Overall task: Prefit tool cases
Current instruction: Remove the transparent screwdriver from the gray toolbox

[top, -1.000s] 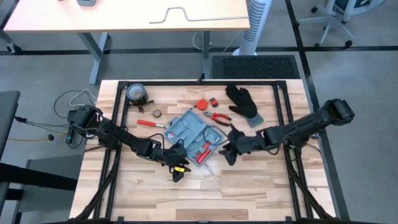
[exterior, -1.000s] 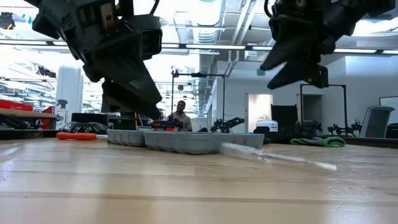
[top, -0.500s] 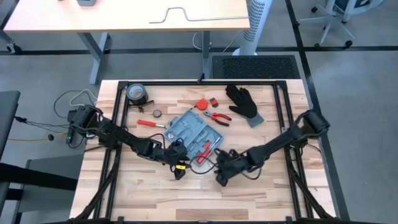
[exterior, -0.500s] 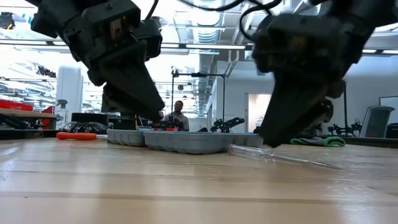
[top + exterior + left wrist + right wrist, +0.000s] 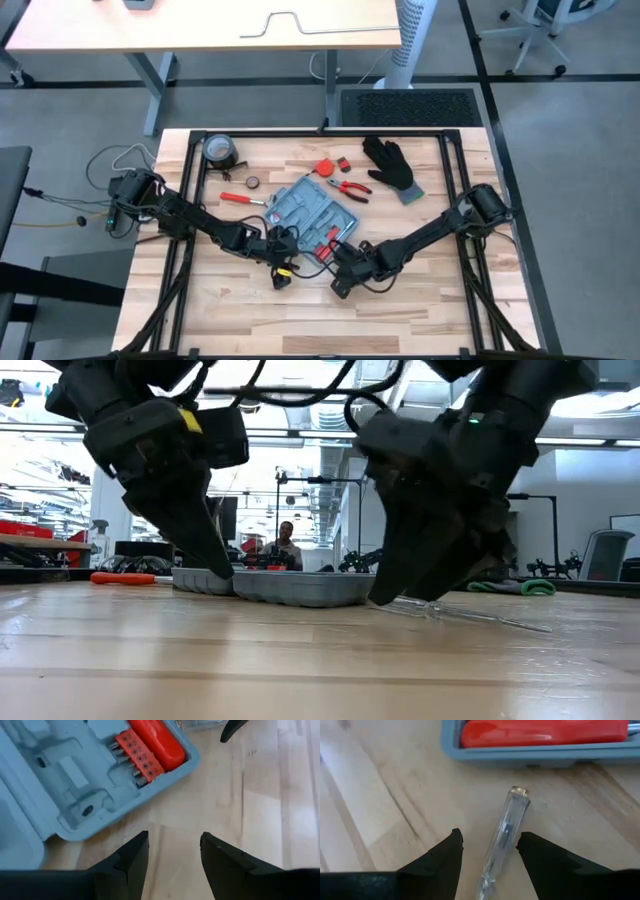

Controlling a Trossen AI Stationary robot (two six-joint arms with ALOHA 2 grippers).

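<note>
One tool case [image 5: 312, 214], light blue, lies open and flat near the middle of the bench [image 5: 420, 300], skewed to its edges. Moulded slots hold a red bit rack [image 5: 139, 756] and a red handle [image 5: 161, 739].

Left gripper [image 5: 172, 851] hangs low over bare wood just off the case's front corner, fingers spread, holding nothing.

Right gripper [image 5: 487, 849] sits low at the front edge of the case, jaws apart, straddling a clear-handled screwdriver [image 5: 501, 840] that lies on the wood just beside the case wall. Not yet gripped.

Handling, judged: screwdriver is light, stiff and smooth, and likely to roll or squirt out of the pads. Best taken across the thick clear handle, not the thin shaft. The case is a light thin plastic shell, so it will skid if nudged. Steady it by the rim.
</note>
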